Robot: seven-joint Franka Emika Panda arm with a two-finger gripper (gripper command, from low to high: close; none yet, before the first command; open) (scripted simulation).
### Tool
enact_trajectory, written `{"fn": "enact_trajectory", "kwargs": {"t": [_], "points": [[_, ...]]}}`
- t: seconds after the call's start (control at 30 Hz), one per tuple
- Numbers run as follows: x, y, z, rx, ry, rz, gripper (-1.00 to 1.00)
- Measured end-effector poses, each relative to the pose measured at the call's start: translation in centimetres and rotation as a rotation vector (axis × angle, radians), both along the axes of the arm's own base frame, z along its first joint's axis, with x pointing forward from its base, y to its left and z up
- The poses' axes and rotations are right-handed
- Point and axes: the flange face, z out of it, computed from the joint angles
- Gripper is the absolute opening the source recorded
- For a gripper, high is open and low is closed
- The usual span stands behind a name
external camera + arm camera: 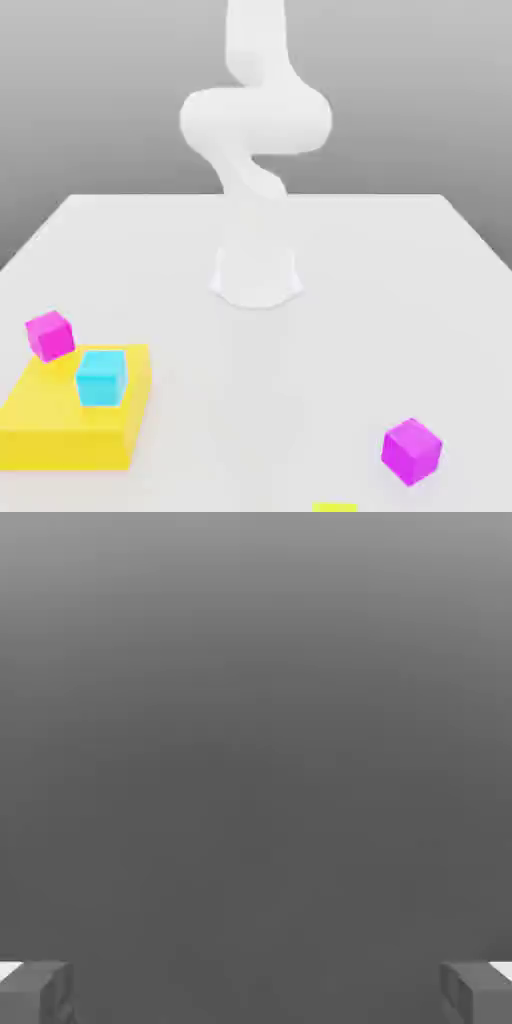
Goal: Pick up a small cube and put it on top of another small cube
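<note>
Starting out: my gripper (256, 992) stands apart and empty; next I must reach the lime cube (335, 507), bottom edge, exterior view.

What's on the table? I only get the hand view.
Observer: A lime cube sits at the bottom edge of the exterior view, cut off by the frame.
Operator: Other small cubes?
Observer: A magenta cube lies on the table, to the exterior view's right of the lime one.
Operator: Anything else?
Observer: A cyan cube rests on a yellow slab at the exterior view's left.
</note>
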Motion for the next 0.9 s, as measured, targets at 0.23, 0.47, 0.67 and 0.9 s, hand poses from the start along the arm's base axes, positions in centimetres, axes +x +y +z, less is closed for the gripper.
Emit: {"fn": "enact_trajectory", "kwargs": {"t": [0.23, 0.47, 0.67, 0.9], "points": [[8.1, 1.7, -9.3, -0.015, 0.174, -0.02, 0.0], [13.8, 3.3, -20.2, -0.02, 0.342, -0.029, 0.0], [16.4, 4.9, -30.5, -0.014, 0.486, -0.027, 0.0], [16.9, 6.7, -43.0, 0.007, 0.655, -0.027, 0.0]]}}
